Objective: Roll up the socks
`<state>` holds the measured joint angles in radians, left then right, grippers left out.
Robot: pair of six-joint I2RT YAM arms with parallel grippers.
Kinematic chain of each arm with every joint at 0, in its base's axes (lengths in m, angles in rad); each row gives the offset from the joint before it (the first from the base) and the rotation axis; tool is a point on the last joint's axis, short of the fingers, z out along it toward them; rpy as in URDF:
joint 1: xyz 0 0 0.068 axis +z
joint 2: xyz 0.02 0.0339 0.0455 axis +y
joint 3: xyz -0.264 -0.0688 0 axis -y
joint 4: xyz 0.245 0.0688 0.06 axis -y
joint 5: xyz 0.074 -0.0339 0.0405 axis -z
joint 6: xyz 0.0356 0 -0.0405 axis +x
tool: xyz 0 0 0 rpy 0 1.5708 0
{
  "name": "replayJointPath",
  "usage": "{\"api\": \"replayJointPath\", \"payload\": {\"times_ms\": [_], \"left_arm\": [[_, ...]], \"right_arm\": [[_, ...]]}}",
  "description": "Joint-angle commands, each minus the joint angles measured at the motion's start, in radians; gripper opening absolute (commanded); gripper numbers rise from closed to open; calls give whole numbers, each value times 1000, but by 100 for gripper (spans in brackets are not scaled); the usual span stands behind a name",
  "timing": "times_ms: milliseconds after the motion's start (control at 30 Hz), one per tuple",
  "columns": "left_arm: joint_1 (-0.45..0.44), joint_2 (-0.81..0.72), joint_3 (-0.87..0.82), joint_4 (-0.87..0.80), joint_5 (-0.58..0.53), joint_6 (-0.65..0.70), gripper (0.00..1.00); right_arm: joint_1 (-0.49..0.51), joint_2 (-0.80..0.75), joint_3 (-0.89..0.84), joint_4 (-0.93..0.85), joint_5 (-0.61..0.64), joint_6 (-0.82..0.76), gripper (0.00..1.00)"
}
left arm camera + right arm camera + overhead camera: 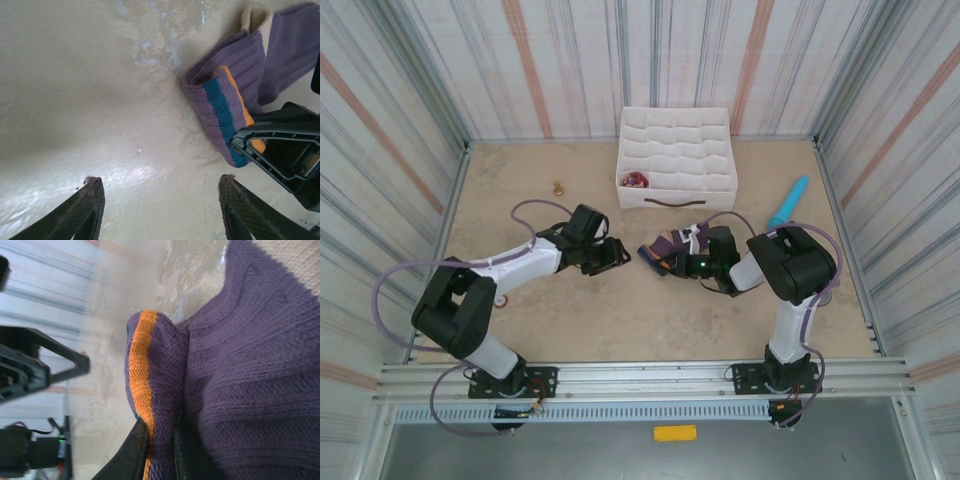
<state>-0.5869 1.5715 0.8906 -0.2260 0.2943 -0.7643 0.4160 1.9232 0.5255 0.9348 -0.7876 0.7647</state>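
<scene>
On the tabletop (pixel 75 100), right jaws pinch the ribbed purple sock's (pixel 225 75) folded end; left jaws gape.

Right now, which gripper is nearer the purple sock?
Right. The right gripper is shut on the striped end of the purple sock; the left gripper is open beside it, not touching.
</scene>
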Motion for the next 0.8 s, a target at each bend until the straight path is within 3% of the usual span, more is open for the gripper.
{"api": "replayJointPath", "payload": {"times_ms": [0, 133, 467, 567, 767], "left_arm": [[-28, 50, 35, 97, -9, -4, 62], [-55, 116, 66, 166, -4, -22, 58], [-74, 263, 118, 284, -16, -112, 49], [-76, 290, 125, 313, -15, -136, 40], [-79, 330, 150, 277, -31, -171, 30]], "right_arm": [[-34, 90, -33, -168, -15, 138, 0], [-53, 110, -8, -273, -4, 189, 0], [-59, 97, -12, -343, 30, 229, 0], [-62, 97, -11, -340, 32, 234, 0], [-64, 102, -8, -333, 27, 231, 0]]}}
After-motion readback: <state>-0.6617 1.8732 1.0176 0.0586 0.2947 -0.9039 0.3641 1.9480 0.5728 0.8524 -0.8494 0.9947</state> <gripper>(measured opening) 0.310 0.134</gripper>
